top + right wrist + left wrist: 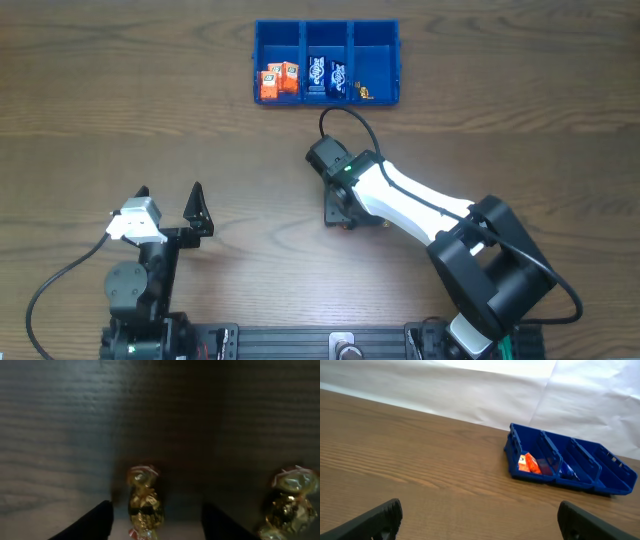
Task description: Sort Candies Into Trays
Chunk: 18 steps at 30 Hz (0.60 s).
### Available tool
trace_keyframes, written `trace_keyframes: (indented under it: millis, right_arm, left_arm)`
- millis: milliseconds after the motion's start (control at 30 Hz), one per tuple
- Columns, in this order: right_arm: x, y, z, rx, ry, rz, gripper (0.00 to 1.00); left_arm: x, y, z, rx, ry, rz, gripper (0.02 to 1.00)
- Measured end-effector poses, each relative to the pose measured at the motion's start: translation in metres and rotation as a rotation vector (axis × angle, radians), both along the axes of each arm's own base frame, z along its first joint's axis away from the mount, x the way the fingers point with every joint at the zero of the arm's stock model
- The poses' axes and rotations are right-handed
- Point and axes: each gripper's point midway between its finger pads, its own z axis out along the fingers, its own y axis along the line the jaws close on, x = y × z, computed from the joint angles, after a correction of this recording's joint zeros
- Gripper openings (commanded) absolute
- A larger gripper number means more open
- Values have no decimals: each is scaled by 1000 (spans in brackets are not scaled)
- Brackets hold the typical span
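A blue three-compartment tray [257, 60] sits at the table's far middle. Its left bin holds orange candies [279, 82], its middle bin blue candies [327, 75], and its right bin a small gold candy [364, 92]. My right gripper [340, 212] is down at the table in front of the tray. In the right wrist view it stands open [157, 522], with a gold-wrapped candy [145, 505] lying between its fingers [90, 522]. A second gold candy [290, 500] lies just outside one finger. My left gripper [170, 205] hangs open and empty at the near left, facing the tray [512, 452].
The table is bare brown wood. A black cable [345, 115] loops from the right wrist toward the tray. A white sheet [470, 385] hangs behind the table's far edge.
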Motion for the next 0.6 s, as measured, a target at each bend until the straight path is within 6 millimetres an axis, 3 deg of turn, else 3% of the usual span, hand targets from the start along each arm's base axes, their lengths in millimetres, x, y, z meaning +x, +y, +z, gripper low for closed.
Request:
trace_keyframes:
  millis: [167, 400, 600]
  right_arm:
    - [2, 2, -5, 1, 0, -3, 467]
    - [4, 4, -6, 5, -5, -5, 235]
    - [4, 4, -6, 9, -4, -12, 174]
  left_arm:
    - [0, 0, 0, 0, 0, 0, 998]
    - [0, 0, 0, 0, 0, 0, 998]
    - [0, 0, 0, 0, 0, 0, 998]
